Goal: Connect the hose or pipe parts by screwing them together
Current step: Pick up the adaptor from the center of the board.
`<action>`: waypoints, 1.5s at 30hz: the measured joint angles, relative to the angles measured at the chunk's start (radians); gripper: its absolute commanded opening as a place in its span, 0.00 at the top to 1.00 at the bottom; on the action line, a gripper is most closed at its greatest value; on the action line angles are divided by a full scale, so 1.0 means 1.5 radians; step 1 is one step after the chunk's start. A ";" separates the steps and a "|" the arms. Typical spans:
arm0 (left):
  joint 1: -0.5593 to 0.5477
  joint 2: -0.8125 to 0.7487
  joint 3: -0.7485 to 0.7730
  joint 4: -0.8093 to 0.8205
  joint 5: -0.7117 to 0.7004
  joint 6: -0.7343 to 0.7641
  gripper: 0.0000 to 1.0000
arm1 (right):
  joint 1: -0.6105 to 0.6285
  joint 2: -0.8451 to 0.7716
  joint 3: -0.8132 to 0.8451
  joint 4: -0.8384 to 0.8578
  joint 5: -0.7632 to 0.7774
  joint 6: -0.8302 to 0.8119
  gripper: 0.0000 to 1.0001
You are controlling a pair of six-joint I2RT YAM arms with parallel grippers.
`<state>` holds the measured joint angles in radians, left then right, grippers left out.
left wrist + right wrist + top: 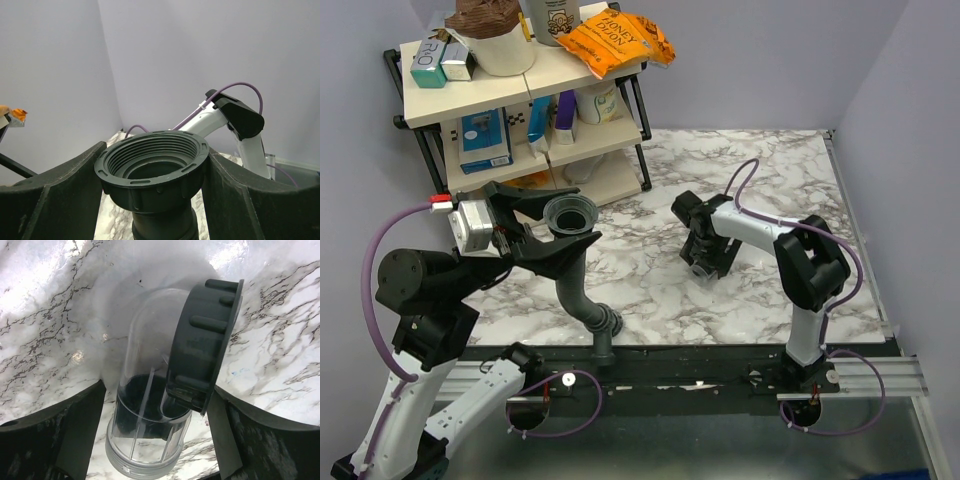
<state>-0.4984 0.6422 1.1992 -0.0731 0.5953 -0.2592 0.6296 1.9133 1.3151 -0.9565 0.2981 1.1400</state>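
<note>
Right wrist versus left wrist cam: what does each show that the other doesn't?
Only right wrist: a clear cup with a dark ring nut, lying between the open fingers of the right gripper. Only left wrist: the pipe fitting, its threaded mouth clamped in the left gripper, with the right arm behind. Both: the marble table.

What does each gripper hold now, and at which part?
Left gripper holds the dark pipe fitting by its threaded mouth. Right gripper only straddles the clear cup, not gripping.
</note>
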 measured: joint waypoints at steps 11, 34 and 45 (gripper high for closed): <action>0.000 0.020 0.025 0.010 0.000 -0.001 1.00 | 0.010 -0.009 -0.013 0.031 0.008 -0.015 0.56; 0.000 -0.016 -0.113 0.239 0.178 -0.128 1.00 | 0.079 -0.640 0.110 0.607 -0.235 -0.650 0.99; -0.008 0.223 0.076 0.321 0.126 0.105 1.00 | 0.099 -0.572 0.204 0.646 -0.457 -0.784 0.99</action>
<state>-0.5098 0.9760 1.3125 0.4080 0.7849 -0.1024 0.7780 1.0546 1.6207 0.0128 -0.3878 -0.0357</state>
